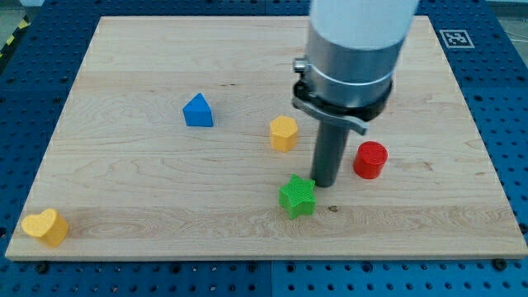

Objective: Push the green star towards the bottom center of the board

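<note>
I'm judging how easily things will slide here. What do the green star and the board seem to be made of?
The green star looks like matte plastic, possibly 3D-printed: fine ridged lines show on its top. The board looks like pale, smooth-finished wood: long grain streaks run across it. My tip stands just to the star's upper right, seemingly touching it.

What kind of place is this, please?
Probably a robotics lab bench: a wooden board lies on a blue perforated table, a printed marker sits at the board's corner, and my tip touches the green star.
</note>
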Controlling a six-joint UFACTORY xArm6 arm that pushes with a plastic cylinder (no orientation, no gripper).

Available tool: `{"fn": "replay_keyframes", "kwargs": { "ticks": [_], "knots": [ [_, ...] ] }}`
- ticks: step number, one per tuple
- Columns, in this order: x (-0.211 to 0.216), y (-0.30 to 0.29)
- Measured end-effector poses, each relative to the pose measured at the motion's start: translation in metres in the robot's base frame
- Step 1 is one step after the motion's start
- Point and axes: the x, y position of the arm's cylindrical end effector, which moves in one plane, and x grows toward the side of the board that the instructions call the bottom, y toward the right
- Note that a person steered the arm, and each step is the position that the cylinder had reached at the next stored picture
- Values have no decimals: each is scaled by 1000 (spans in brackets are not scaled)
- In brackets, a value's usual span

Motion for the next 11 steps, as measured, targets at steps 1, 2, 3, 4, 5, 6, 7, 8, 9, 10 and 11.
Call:
{"fn": "replay_keyframes", "kwargs": {
  "ticks": [1, 2, 3, 4, 5, 6, 7, 8, 9, 10, 11],
  "knots": [
    [2, 20],
    [11, 38],
    [13, 39],
    [13, 34],
    [12, 3],
    [13, -17],
    [13, -17],
    [25, -17],
    [25, -17],
    [23, -18],
    [3, -34]
  ]
}}
